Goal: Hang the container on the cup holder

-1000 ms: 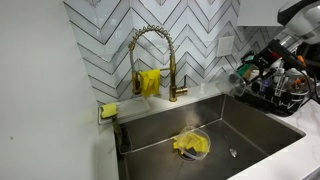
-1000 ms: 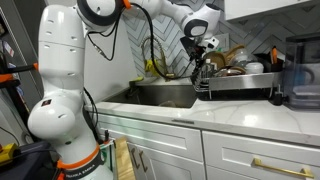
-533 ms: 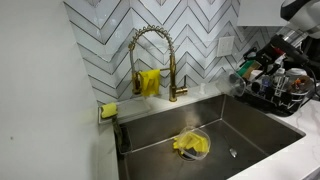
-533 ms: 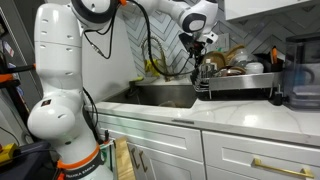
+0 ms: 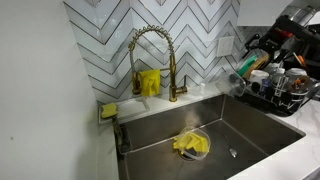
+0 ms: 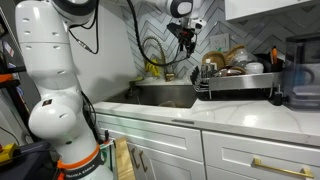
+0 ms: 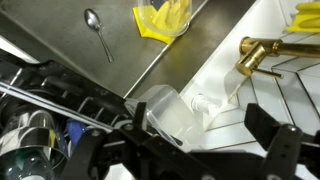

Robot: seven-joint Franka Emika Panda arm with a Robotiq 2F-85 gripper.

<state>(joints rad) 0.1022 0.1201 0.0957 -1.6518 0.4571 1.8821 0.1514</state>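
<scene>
The gripper [image 6: 186,30] hung with its jaws spread wide and nothing between them, up at about eleven o'clock from the near end of the dish rack [image 6: 238,86] and apart from it. In the wrist view its two dark fingers [image 7: 275,140] stood far apart along the bottom edge. The container [image 7: 168,108], a clear tub, sat tilted at the rack's sink-side end. It seemed to rest on a rack wire, though blur left that unsure, and it looked empty. In the sink [image 5: 255,125], a shallow clear dish [image 5: 203,134] held a crumpled yellow cloth [image 5: 187,146]. A spoon [image 7: 97,32] lay on the sink floor, at nine o'clock from the cloth in the wrist view.
</scene>
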